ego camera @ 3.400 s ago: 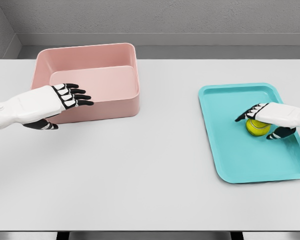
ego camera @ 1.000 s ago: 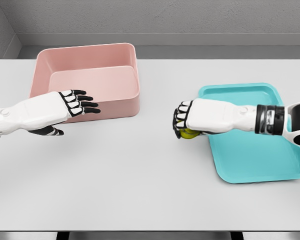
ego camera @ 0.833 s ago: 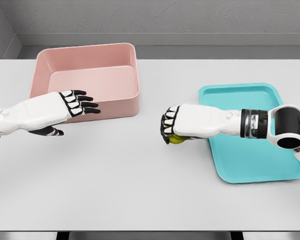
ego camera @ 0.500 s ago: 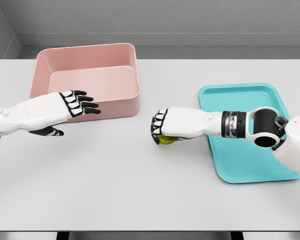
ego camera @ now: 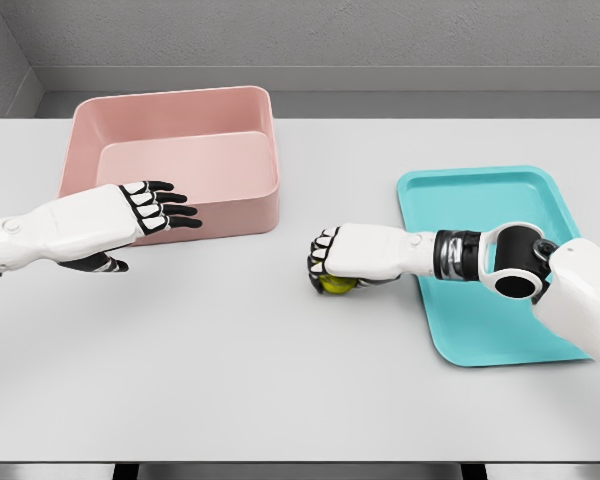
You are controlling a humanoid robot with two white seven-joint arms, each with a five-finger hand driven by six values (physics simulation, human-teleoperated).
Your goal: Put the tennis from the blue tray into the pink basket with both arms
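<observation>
My right hand (ego camera: 330, 270) is curled over the yellow-green tennis ball (ego camera: 334, 284), low over the white table, midway between tray and basket. Only the ball's lower edge shows beneath the fingers. The blue tray (ego camera: 500, 270) lies at the right with nothing in it, partly covered by my right forearm. The pink basket (ego camera: 180, 160) stands at the back left and holds nothing. My left hand (ego camera: 155, 208) hovers in front of the basket's near wall, its fingers spread and pointing right, holding nothing.
The white table (ego camera: 280, 380) stretches wide between the two hands and toward the front edge. A grey wall runs behind the table.
My right hand carried the ball leftward out of the tray to the table's middle, then sank slightly toward the surface. The left hand has barely moved.
</observation>
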